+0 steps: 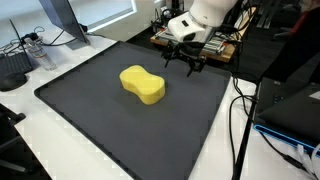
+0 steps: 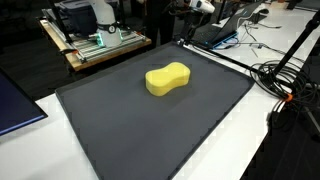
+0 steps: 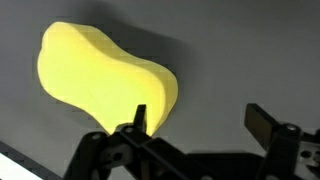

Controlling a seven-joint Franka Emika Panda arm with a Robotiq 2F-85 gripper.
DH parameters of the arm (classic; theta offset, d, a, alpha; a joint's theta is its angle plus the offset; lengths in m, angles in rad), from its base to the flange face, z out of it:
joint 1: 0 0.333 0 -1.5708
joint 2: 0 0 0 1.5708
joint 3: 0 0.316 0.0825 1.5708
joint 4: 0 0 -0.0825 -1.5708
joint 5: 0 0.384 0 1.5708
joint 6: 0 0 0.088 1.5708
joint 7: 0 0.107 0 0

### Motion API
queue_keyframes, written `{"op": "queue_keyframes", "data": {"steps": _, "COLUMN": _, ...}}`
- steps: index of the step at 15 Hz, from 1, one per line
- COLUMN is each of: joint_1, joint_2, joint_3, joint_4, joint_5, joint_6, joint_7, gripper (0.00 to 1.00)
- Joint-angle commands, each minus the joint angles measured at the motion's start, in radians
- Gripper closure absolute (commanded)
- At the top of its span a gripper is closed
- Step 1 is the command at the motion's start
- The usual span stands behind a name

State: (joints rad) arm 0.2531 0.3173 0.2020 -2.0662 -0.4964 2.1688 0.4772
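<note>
A yellow peanut-shaped sponge [image 1: 142,84] lies on a dark grey mat [image 1: 100,120], also visible as the sponge [image 2: 168,78] in both exterior views. My gripper [image 1: 186,60] hangs above the mat's far edge, to the right of the sponge and apart from it. In the wrist view the sponge [image 3: 100,80] fills the upper left, and the gripper [image 3: 200,118] stands open with only bare mat between its fingers; one fingertip [image 3: 140,115] overlaps the sponge's edge in the picture.
The mat [image 2: 150,130] rests on a white table [image 1: 60,150]. Cables [image 1: 240,120] run along its right side next to a laptop [image 1: 295,110]. A wooden bench with equipment [image 2: 95,40] stands behind. More cables [image 2: 285,85] lie beside the mat.
</note>
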Motion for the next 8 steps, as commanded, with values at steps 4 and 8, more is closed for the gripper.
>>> {"op": "queue_keyframes", "data": {"steps": 4, "joint_1": 0.092, "joint_2": 0.181, "joint_3": -0.124, "joint_4": 0.140, "joint_5": -0.076, "joint_6": -0.030, "joint_7": 0.039, "gripper": 0.00}}
{"op": "queue_keyframes", "data": {"steps": 8, "joint_1": 0.121, "joint_2": 0.252, "joint_3": -0.191, "joint_4": 0.185, "joint_5": -0.113, "joint_6": -0.051, "joint_7": 0.091, "gripper": 0.00}}
